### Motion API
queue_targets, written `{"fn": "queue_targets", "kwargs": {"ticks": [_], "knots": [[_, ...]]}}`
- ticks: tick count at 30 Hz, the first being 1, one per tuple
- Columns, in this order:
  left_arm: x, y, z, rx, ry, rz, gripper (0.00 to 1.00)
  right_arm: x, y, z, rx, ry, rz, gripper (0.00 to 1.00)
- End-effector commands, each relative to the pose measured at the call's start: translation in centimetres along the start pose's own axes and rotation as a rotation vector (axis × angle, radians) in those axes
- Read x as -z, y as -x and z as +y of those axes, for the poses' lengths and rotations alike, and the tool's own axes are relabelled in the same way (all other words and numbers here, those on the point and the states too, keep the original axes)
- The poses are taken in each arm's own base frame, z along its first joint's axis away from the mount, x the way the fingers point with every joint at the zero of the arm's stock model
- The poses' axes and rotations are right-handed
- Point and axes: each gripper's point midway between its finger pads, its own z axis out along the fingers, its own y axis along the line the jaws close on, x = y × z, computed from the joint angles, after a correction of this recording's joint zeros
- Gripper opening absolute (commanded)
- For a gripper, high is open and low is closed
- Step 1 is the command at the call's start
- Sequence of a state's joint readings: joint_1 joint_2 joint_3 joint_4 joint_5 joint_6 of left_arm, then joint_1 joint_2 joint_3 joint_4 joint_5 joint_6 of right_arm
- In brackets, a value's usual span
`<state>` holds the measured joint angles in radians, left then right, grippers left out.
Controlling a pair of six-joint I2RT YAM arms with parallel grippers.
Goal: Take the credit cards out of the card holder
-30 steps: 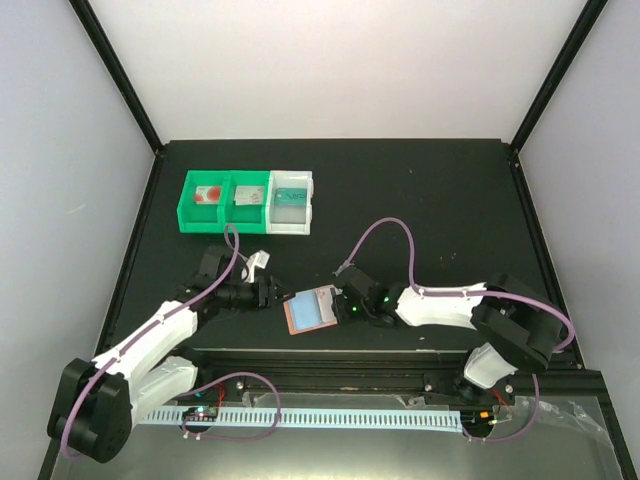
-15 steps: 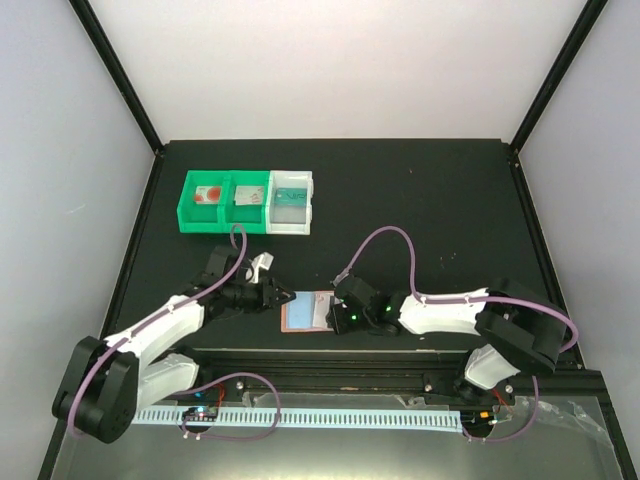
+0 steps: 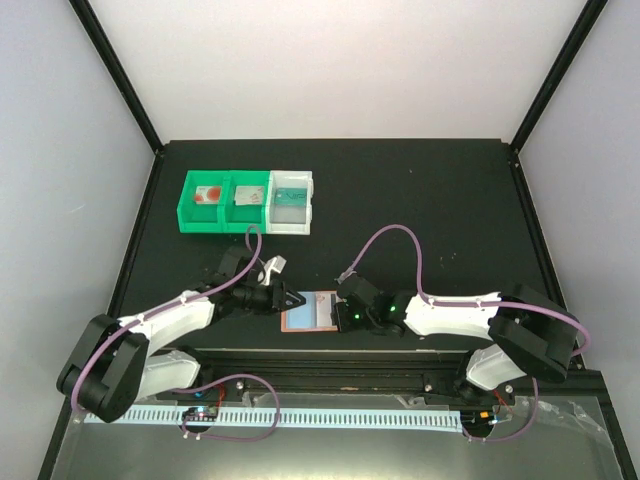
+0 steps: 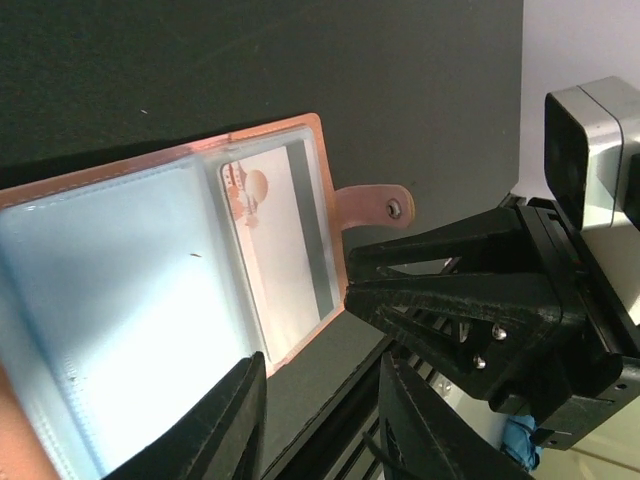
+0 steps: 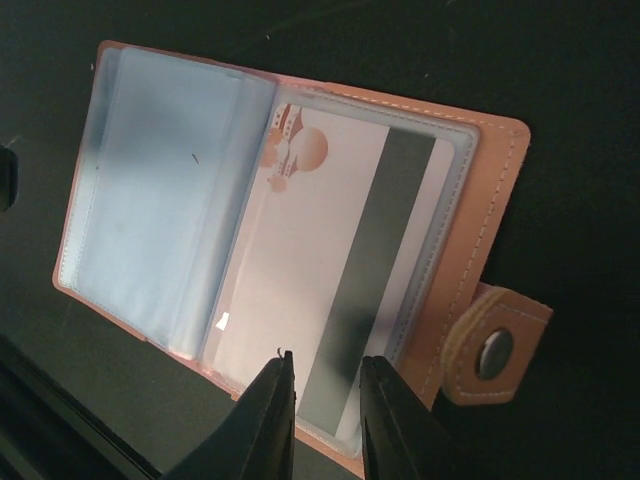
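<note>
Card holder (image 3: pixel 305 312) lies open at the table's 6 o'clock; credit card (image 5: pixel 320 260) sits at 9 o'clock of the nearer right gripper (image 5: pixel 322 365), long axis 12-to-6, jaws narrowed, grip can't be told; left gripper (image 4: pixel 320 372) part-open at holder's 9.

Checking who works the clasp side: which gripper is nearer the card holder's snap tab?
Right. The right gripper sits at the card holder edge beside the snap tab. The left gripper is at the far side, by the blue pocket.

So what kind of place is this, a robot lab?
Probably a robot test booth: the left arm and right arm bolted at a black table's edge, plain white walls around it, and small sorting bins at the back.
</note>
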<state>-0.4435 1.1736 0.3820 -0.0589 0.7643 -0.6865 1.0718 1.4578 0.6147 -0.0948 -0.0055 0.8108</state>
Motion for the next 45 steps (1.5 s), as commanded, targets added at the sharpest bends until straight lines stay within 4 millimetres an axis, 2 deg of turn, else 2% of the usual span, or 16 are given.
{"fn": "queue_targets", "kwargs": {"ticks": [1,6,11,16,17,24,32,36,41,45], "knots": [[-0.6,0.3,-1.1,-0.025,-0.042,-0.008,0.33,0.2,1.1,0.1,-0.003,-0.021,-0.045,0.19],[-1.4,0.1,-0.5,-0.016,-0.03,-0.001,0.3,0.0,1.4,-0.8,-0.002,-0.07,-0.062,0.19],[-2.1,-0.3,-0.2,-0.01,-0.013,0.006,0.3,-1.0,-0.2,-1.6,-0.016,-0.074,-0.014,0.16],[-2.8,-0.5,-0.1,-0.004,0.01,-0.01,0.4,-1.5,-1.7,-3.0,-0.034,-0.095,0.01,0.11],[-3.2,-0.7,0.5,0.014,0.024,-0.001,0.4,-1.6,-1.8,-3.2,-0.034,-0.102,0.011,0.11],[-4.7,-1.2,1.3,0.054,0.048,0.008,0.3,-1.8,-2.5,-3.2,-0.045,-0.072,0.021,0.06],[-4.5,-1.3,2.4,0.096,0.089,-0.038,0.28,-1.9,-3.1,-3.2,-0.062,-0.043,0.029,0.04],[-3.9,-1.1,1.7,0.061,0.094,-0.041,0.29,-1.5,-2.6,-2.3,-0.063,-0.002,0.0,0.05],[-3.7,-1.7,2.3,0.058,0.121,-0.022,0.29,-0.6,-1.7,-1.2,-0.076,0.04,-0.035,0.09],[-4.0,-1.6,2.1,0.059,0.108,-0.016,0.29,0.6,-0.2,-1.5,-0.064,-0.007,-0.096,0.11]]}}
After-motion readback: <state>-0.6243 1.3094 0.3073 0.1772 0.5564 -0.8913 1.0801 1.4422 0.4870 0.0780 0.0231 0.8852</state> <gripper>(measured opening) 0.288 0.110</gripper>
